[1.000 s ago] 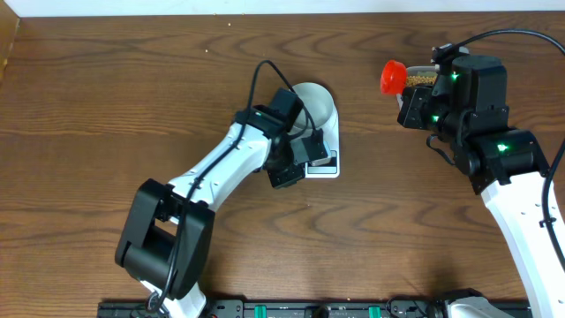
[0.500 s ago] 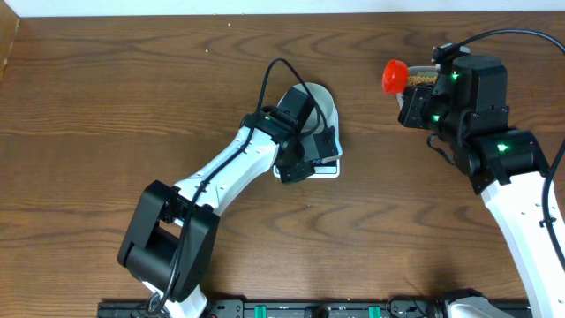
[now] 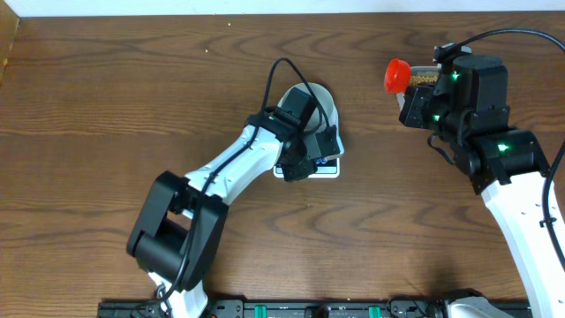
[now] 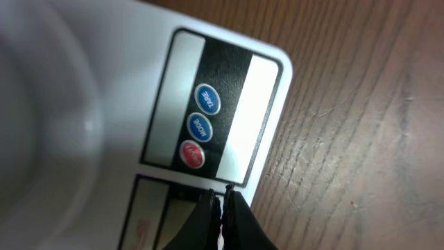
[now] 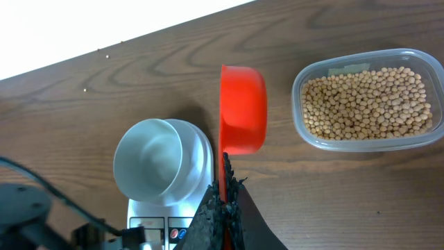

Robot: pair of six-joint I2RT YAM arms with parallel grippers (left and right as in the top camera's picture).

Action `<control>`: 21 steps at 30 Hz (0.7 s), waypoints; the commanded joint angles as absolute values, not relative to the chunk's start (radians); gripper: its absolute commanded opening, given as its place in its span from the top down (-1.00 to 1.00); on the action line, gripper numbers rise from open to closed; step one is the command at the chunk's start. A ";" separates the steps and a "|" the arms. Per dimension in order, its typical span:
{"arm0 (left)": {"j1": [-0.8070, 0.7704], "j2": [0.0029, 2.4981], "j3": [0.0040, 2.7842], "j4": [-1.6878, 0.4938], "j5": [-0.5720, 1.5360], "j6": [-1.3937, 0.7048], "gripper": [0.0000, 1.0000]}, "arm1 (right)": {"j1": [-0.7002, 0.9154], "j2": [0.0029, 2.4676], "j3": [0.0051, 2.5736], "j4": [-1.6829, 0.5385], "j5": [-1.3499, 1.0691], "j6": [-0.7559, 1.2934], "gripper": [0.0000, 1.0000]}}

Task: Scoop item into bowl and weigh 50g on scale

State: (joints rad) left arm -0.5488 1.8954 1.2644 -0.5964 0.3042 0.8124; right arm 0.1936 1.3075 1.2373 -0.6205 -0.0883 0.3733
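red scoop (image 5: 243,107): beside clear tub (image 5: 361,145), apart | wooden table (image 5: 333,201): brown, grained

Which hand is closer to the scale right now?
Left. The left hand hangs just over the scale, at its buttons; the right hand holds a red scoop off to the side.

The right gripper's (image 5: 223,201) dark fingers pinch the thin handle of a red plastic scoop (image 5: 243,111), which hangs above the brown wooden table (image 5: 333,201). Right of the scoop sits a clear rounded plastic tub (image 5: 368,144) of small tan beans (image 5: 364,104). Left of it, a pale round bowl (image 5: 149,167) stands empty on a flat white scale (image 5: 202,147).
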 commanded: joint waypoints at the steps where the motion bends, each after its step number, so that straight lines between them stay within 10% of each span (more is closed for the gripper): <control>1: -0.548 1.916 1.258 -0.595 0.298 0.822 0.85 | 0.187 1.308 1.262 -0.619 -0.069 0.358 0.97; 21: -0.548 1.931 1.258 -0.524 0.297 0.783 0.85 | 0.187 1.308 1.262 -0.621 -0.069 0.358 0.97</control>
State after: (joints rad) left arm -0.5488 1.9156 1.2644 -0.5312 0.3042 0.8082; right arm 0.1936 1.3075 1.2373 -0.6205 -0.0803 0.3733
